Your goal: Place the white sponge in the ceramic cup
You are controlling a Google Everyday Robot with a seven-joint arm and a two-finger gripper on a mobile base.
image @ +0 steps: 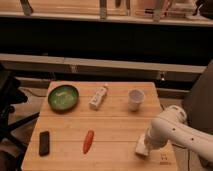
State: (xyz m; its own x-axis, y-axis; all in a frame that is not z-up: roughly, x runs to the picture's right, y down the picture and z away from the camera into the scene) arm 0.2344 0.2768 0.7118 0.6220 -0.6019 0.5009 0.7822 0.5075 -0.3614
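Note:
The white sponge (141, 149) is above the wooden table (115, 127) near its front right corner. My gripper (146, 143) comes down from the white arm (172, 125) on the right and is shut on the sponge's far end, with the sponge off the table. The ceramic cup (135, 98) stands upright behind the sponge, near the table's back right, apart from the gripper.
A green bowl (63, 97) sits at the back left. A white capped tube (98, 96) lies between the bowl and the cup. An orange carrot (88, 141) and a black block (44, 142) lie along the front. The table's right edge runs close to the arm.

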